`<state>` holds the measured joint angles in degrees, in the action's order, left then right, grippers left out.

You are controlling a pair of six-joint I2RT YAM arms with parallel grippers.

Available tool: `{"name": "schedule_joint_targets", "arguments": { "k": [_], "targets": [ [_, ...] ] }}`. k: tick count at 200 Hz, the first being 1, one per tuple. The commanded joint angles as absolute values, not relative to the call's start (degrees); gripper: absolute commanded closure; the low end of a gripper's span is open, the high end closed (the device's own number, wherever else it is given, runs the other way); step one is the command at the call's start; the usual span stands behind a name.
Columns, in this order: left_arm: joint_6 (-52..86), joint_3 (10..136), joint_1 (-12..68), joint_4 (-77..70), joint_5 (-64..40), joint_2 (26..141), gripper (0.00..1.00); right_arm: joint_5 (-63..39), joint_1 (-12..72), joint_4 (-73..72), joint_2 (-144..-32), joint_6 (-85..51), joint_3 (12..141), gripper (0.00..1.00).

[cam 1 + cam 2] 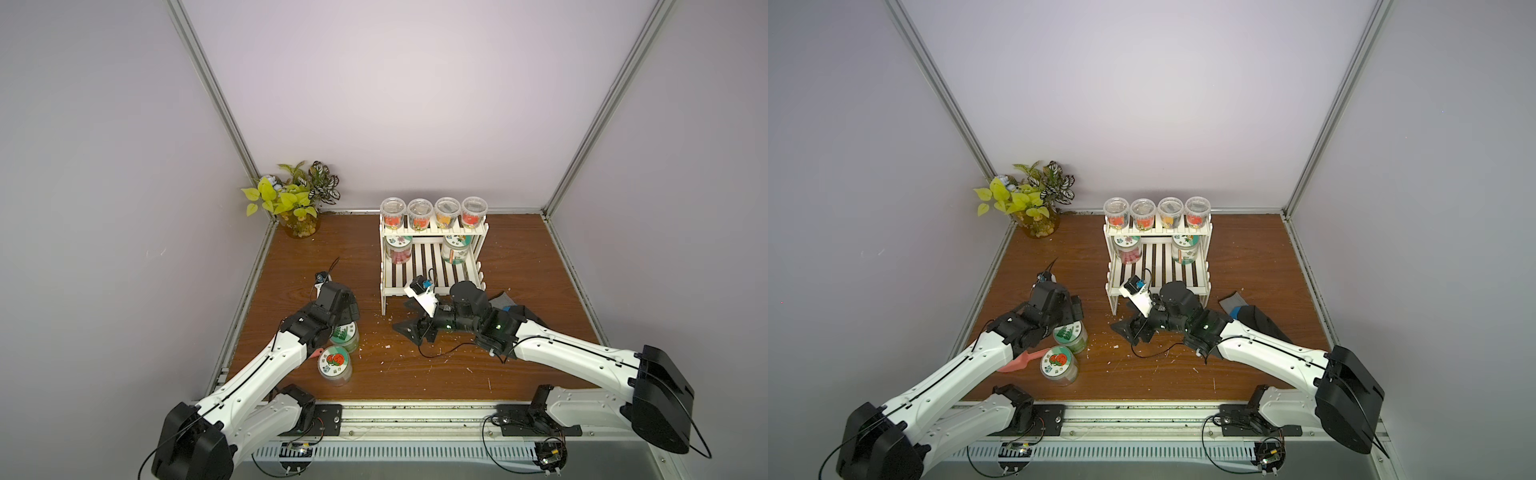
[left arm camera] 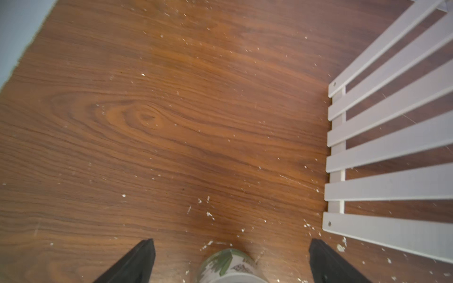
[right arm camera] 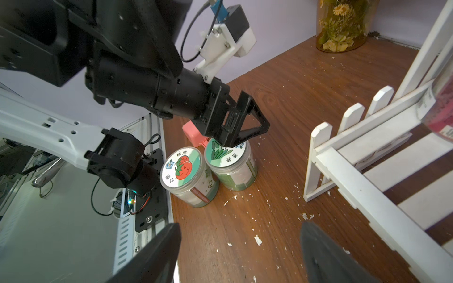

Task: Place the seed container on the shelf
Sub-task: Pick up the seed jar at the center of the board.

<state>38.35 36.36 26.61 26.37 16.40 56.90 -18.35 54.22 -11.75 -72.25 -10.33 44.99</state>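
The shelf [image 1: 432, 272] [image 1: 1156, 270] [image 2: 392, 147] [image 3: 362, 171], a white slatted two-tier rack, stands at the back middle of the table. Two seed containers stand at the front left. One has a green-leaf lid [image 1: 345, 333] [image 1: 1069, 333] [image 3: 226, 155] [image 2: 228, 263], the other a tomato lid [image 1: 334, 362] [image 1: 1058, 361] [image 3: 182, 166]. My left gripper [image 1: 347, 316] [image 2: 231, 245] [image 3: 235, 142] hangs just above the green-leaf lid, open wide, not touching its sides. My right gripper [image 1: 401, 318] [image 3: 240, 227] is open and empty, raised in front of the shelf's left front leg.
Two more lidded jars [image 1: 399, 249] [image 1: 456, 249] stand on the shelf's lower tier, and several clear cups [image 1: 434, 212] on the upper tier. A potted plant [image 1: 297, 199] fills the back left corner. A pink scoop [image 1: 1021, 361] lies beside the containers. White crumbs litter the table.
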Motion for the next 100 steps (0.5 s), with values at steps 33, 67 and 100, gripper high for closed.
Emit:
{"name": "schedule_joint_targets", "arguments": {
  "k": [33, 67, 100],
  "targets": [
    [36.44, 37.71, 26.32, 35.47, 10.44, 57.65, 0.0, -18.54, 54.76, -16.82, -74.3, -12.04, 44.68, 0.16],
    [35.88, 39.58, 27.13, 38.74, 9.98, 60.57, 0.0, -18.54, 54.92, -18.6, -74.68, -12.7, 43.72, 0.15],
    [35.64, 39.75, 28.78, 39.44, 8.45, 62.0, 0.0, -19.89, 54.93, -18.54, -75.68, -12.57, 43.68, 0.14]
  ]
}}
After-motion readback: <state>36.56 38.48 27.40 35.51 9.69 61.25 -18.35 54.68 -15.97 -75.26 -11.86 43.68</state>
